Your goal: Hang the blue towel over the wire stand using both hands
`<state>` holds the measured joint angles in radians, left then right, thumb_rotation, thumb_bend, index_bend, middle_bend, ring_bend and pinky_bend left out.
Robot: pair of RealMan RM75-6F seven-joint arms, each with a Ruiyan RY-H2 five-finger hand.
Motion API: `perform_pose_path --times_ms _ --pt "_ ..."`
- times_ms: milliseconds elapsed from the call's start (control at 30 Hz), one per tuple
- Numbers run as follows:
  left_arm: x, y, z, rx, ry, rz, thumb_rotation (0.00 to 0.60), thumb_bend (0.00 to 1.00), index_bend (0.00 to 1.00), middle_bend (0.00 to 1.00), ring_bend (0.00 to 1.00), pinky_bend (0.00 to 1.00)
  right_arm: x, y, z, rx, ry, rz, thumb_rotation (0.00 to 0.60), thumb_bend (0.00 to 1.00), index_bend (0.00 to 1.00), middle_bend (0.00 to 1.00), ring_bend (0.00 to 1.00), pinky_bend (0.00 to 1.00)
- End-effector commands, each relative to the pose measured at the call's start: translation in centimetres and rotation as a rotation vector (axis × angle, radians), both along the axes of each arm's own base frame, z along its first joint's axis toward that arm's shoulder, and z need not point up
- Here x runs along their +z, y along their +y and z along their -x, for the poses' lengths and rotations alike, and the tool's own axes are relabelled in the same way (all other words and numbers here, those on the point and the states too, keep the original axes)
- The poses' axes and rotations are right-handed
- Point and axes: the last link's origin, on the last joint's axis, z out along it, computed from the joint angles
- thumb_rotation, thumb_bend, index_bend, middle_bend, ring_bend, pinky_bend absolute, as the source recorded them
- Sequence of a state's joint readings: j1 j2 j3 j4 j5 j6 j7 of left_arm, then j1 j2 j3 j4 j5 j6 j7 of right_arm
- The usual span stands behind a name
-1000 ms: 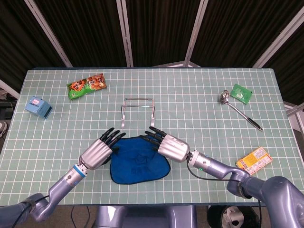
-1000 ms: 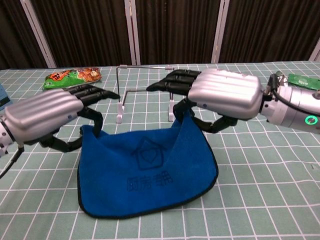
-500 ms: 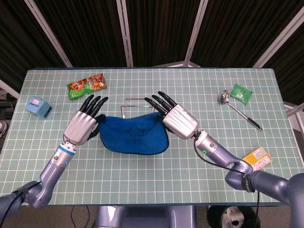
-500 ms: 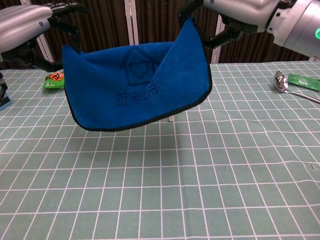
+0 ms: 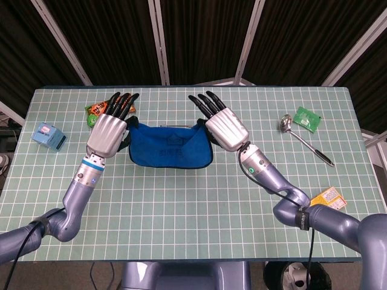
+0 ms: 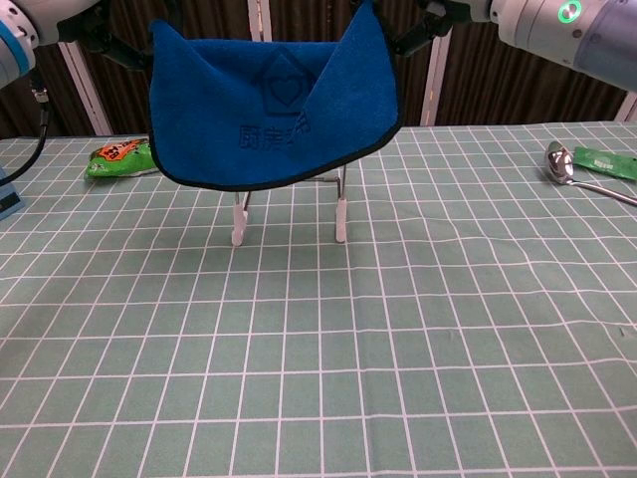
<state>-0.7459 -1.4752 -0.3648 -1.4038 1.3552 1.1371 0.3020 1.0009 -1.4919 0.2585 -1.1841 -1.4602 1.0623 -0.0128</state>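
The blue towel (image 5: 170, 147) hangs in the air, stretched between my two hands by its upper corners, and it sags in the middle. My left hand (image 5: 109, 130) holds its left corner and my right hand (image 5: 224, 125) holds its right corner. In the chest view the towel (image 6: 274, 100) hangs above and in front of the wire stand (image 6: 338, 214), whose white-tipped legs show below the hem. Most of the stand is hidden behind the cloth. Both hands are mostly cut off at the top of the chest view.
A green snack bag (image 5: 95, 110) lies behind my left hand, a light blue box (image 5: 49, 135) at far left. A metal ladle (image 5: 302, 138) and a green packet (image 5: 307, 118) lie at right, an orange packet (image 5: 323, 200) near the front right edge.
Both hands lifted the towel off the table and carried it up and away from me, toward the stand. It now hangs higher, over the stand's position.
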Motion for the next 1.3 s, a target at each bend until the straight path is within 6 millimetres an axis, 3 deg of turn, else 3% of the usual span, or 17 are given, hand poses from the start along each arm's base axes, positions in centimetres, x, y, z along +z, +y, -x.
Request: perform_pose_path --times_ms 33,300,800,1067,1300 --pt "-0.4 1.6 -0.7 0.019 -0.013 -0.005 0.600 0.57 0.81 0.00 0.00 0.00 -0.8 -1.3 -0.1 -0.046 -0.029 -0.013 0.600 0.60 0.61 0.00 0.00 0.00" --pt "-0.6 3.2 -0.7 0.029 -0.039 -0.029 0.600 0.57 0.81 0.00 0.00 0.00 -0.8 -3.0 0.3 -0.086 -0.090 -0.014 0.600 0.60 0.62 0.00 0.00 0.00" --pt "1.4 4.0 -0.9 -0.005 -0.098 -0.123 0.600 0.56 0.81 0.00 0.00 0.00 1.3 -4.6 -0.3 -0.091 -0.126 0.041 0.600 0.60 0.62 0.00 0.00 0.00" --pt "0.2 4.3 0.6 0.046 -0.083 -0.085 0.600 0.57 0.81 0.00 0.00 0.00 -0.6 -4.7 0.9 -0.128 -0.081 0.012 0.600 0.60 0.62 0.00 0.00 0.00" --pt "-2.3 4.3 2.4 0.105 -0.086 -0.017 0.600 0.57 0.81 0.00 0.00 0.00 -2.9 -4.6 2.5 -0.171 -0.057 -0.023 0.600 0.60 0.62 0.00 0.00 0.00"
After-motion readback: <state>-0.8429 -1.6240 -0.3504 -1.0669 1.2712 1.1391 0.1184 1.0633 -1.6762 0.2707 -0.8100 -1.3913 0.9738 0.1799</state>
